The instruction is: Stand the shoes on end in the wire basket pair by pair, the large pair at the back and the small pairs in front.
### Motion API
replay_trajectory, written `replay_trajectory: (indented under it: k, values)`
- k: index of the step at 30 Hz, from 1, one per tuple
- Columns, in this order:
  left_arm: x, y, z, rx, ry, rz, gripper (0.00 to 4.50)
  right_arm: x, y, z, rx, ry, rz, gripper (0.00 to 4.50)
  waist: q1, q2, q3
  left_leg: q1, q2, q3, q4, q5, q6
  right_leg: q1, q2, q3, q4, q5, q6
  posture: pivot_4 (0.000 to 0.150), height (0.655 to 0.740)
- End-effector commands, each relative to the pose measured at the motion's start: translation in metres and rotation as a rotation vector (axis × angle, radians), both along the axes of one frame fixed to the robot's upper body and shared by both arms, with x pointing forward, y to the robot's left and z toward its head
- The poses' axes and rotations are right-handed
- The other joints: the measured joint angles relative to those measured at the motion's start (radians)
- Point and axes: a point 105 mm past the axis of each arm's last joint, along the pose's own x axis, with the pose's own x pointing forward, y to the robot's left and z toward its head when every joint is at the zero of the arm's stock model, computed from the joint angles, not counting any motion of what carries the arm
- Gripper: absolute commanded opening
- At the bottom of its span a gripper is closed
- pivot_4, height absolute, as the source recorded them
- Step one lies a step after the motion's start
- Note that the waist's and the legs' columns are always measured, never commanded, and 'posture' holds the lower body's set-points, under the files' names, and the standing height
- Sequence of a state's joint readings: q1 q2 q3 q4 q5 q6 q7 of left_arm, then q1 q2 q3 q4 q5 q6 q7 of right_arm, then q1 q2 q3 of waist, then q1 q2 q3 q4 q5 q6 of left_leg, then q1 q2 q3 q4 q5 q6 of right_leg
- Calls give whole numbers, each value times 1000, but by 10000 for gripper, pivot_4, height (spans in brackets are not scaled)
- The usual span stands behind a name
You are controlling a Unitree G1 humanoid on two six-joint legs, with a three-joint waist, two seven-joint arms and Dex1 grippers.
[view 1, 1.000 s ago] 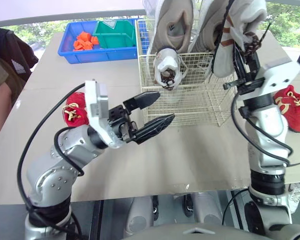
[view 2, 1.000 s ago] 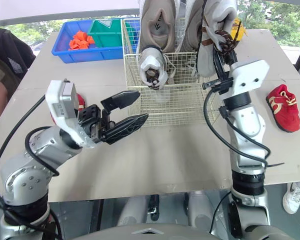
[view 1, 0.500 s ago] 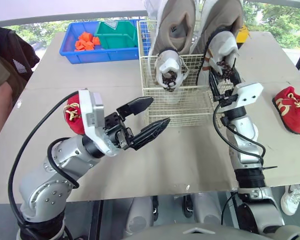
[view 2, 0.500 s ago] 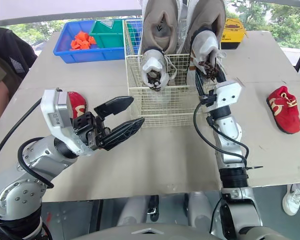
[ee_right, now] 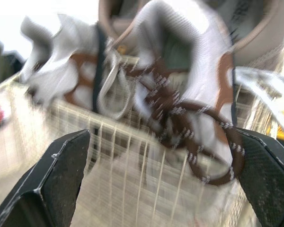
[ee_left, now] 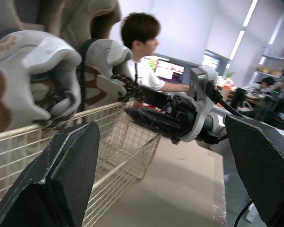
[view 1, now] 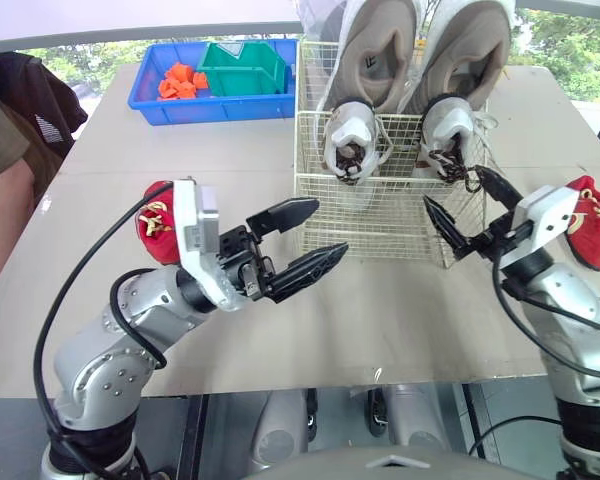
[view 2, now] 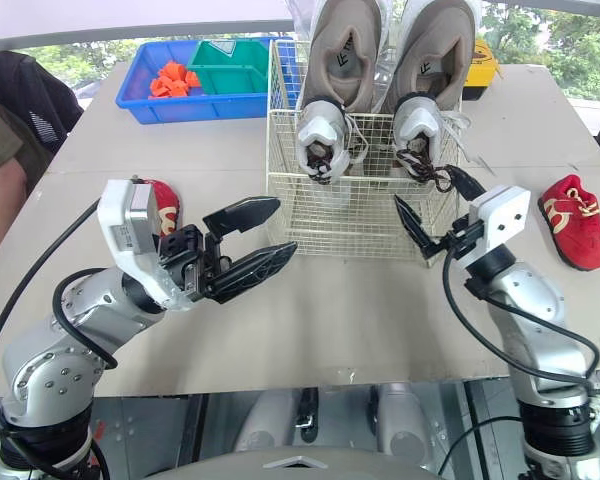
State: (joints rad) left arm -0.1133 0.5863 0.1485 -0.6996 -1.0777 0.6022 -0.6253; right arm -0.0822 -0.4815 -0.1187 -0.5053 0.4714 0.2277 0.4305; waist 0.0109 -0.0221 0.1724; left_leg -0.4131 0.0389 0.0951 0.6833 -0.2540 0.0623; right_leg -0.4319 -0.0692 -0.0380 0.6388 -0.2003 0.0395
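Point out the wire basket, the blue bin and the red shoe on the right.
wire basket (view 2: 340, 215): right eye view, front mesh wall.
blue bin (view 2: 210, 102): right eye view, front wall.
right red shoe (view 2: 570, 225): right eye view, its upper.

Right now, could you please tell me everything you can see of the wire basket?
The wire basket is a cream, open-topped box of thin wire grid, upright on the table. Two large beige shoes stand on end inside, rising above its rim. The open right hand hangs beside its right front corner.
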Motion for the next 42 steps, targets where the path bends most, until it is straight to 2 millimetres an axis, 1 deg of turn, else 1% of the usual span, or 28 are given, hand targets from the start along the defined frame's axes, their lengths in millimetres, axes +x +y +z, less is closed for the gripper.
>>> replay_trajectory:
  k: [1,3,5,9,11,13,16,17,18,20,21,24,25,27,29,30,32,34,35,37,38,40,42]
  values:
    - [1,-3,3,0,-29,-20,45000,-16,-6,23,-28,-43,37,44242,1,0,0,0,0,0,0,0,0,0,1,0,0,0,0,1500,7400]
    - [2,-4,3,-2,-33,-22,45000,-21,-10,28,-64,-63,38,44242,3,0,0,-1,0,-1,0,0,0,-1,1,0,0,1,-1,1500,7400]
    - [2,-4,2,-1,-34,-23,45000,-21,-14,34,-58,-66,37,44242,3,0,0,-2,0,0,0,0,1,-1,1,0,-1,2,-3,1500,7400]
    - [3,-6,1,1,-40,-21,45000,-26,-12,47,-18,-61,90,44242,2,0,0,-2,0,0,0,-1,1,0,1,1,-2,1,-2,1500,7400]
    - [3,-5,1,1,-39,-12,45000,-37,-6,50,-23,-28,188,44242,3,0,0,-2,0,0,0,-1,1,0,1,0,-2,0,-1,1500,7400]
    - [4,-3,-1,5,-24,5,45000,-49,4,48,-84,4,293,44242,3,0,0,-2,0,-1,0,-1,1,0,1,0,-2,1,-1,1500,7400]
    - [7,2,-2,9,-15,48,45000,-56,10,49,-162,1,357,44242,3,0,0,-2,0,-1,0,-1,2,0,0,0,-2,1,-1,1500,7400]
    - [8,5,-2,4,-9,64,45000,-55,13,50,-200,-19,366,44242,2,0,0,-2,0,-1,0,-1,2,0,0,0,-2,0,0,1500,7400]
    - [8,8,-3,5,-2,85,45000,-50,14,54,-216,-48,364,44242,1,0,0,-2,0,-1,0,-1,2,0,0,0,-2,0,0,1500,7400]
    - [8,12,-5,12,3,113,45000,-44,17,61,-207,-70,374,44242,-5,0,0,-1,0,0,0,-1,2,0,0,1,-2,0,1,1500,7400]
    - [8,14,-5,4,7,136,45000,-43,20,66,-188,-79,405,44242,-5,0,0,-1,0,0,0,-1,2,0,0,1,-2,0,1,1500,7400]
    - [3,22,-3,-18,16,193,45000,-45,41,88,-124,-127,519,44242,-4,-1,1,-1,0,-1,0,-1,2,-1,0,0,-2,0,0,1500,7400]
    - [2,26,-4,-28,25,215,45000,-44,48,92,-107,-134,540,44242,-6,0,1,-1,1,-1,0,-1,2,-1,0,0,-2,2,-3,1500,7400]
    - [2,33,-5,-33,31,273,45000,-43,60,91,-115,-129,596,44242,-2,-1,0,-2,1,-1,0,-1,2,-1,0,0,-2,2,-3,1500,7400]
    - [4,45,-5,-56,37,361,45000,-46,71,84,-148,-118,671,44242,4,-1,1,-3,1,-1,-1,-1,2,-1,0,-1,-3,2,-3,1500,7400]
    - [7,54,-4,-74,45,439,45000,-48,76,81,-158,-111,713,44242,5,-1,1,-3,0,-2,-1,-1,2,-1,-1,-1,-4,2,-3,1500,7400]
    - [9,77,-7,-76,59,609,45000,-51,86,76,-189,-103,804,44242,3,-1,1,-4,0,-2,-1,-1,2,0,-1,-2,-5,2,-3,1500,7400]
    - [7,105,-14,-41,99,813,45000,-53,90,70,-235,-110,873,44242,-2,-1,1,-4,0,-2,-1,-1,2,0,-2,-2,-5,2,-3,1500,7400]
    - [5,116,-17,-33,120,877,45000,-54,92,67,-248,-109,896,44242,-2,-1,1,-3,0,-1,-1,-2,2,0,-2,-1,-6,2,-3,1500,7400]
    - [0,134,-19,-41,162,958,45000,-56,97,62,-261,-106,931,44242,-1,-1,1,-3,0,-2,-1,-2,2,0,-2,-2,-6,2,-3,1500,7400]
    - [-1,142,-21,-52,192,1012,45000,-57,97,59,-263,-100,951,44242,0,-1,1,-3,1,-2,-1,-2,2,0,-2,-3,-6,2,-4,1500,7400]
    - [0,152,-27,-73,294,1085,45000,-56,93,55,-258,-97,983,44242,7,-1,1,-3,1,-4,-1,-2,2,0,-3,-4,-6,2,-4,1500,7400]
    - [1,163,-25,-60,334,1113,45000,-56,97,56,-251,-107,999,44242,7,-1,1,-3,0,-6,-1,-2,2,0,-5,-5,-6,2,-4,1500,7400]
